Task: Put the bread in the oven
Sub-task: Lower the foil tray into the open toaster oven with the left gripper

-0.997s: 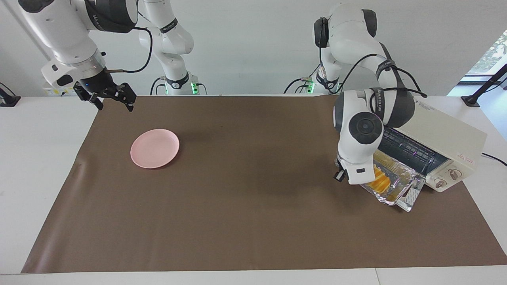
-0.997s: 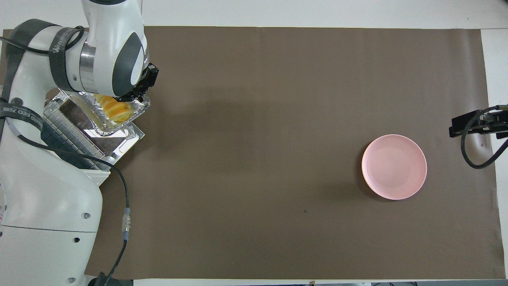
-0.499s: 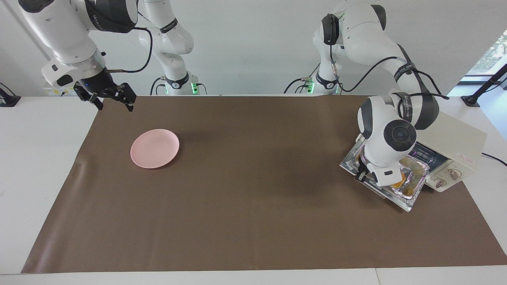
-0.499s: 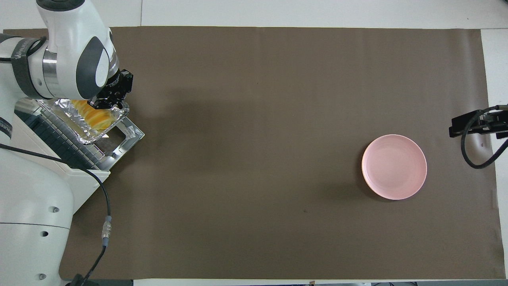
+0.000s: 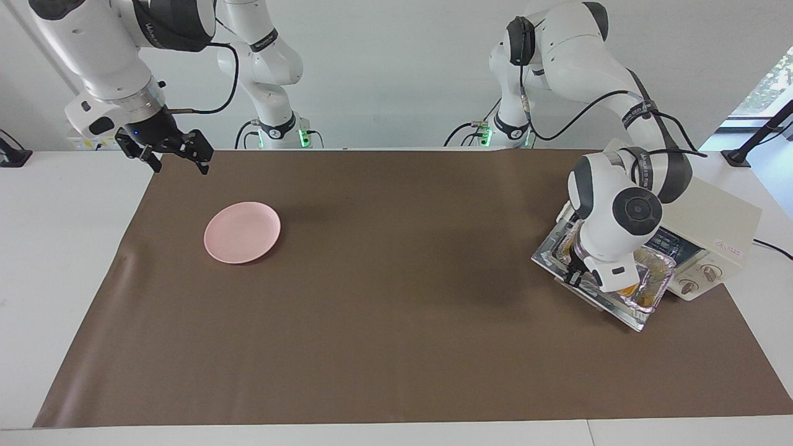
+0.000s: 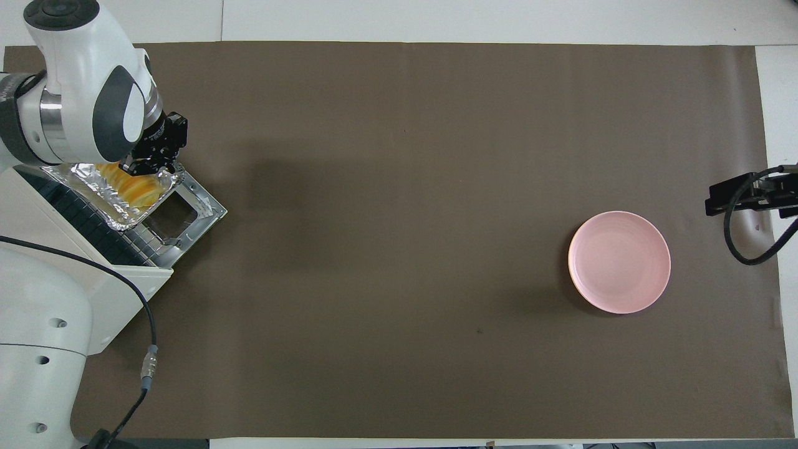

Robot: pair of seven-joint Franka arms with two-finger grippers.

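Bread [image 6: 138, 189] lies in foil tray [image 6: 103, 202] on the oven's [image 5: 712, 230] lowered door, bench's nine o'clock overhead | left gripper [image 6: 144, 168] jaws clamped on tray rim | right gripper [image 5: 168, 153] jaws open, waiting above bench edge near pink plate [image 5: 242, 231]

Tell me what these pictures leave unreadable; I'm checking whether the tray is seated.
- Bread: facing view, mostly behind the left arm's wrist.
- Foil tray: partly hidden by that arm in both views, though overhead shows it still outside the oven.
- Left gripper: what its jaws pinch is too small.
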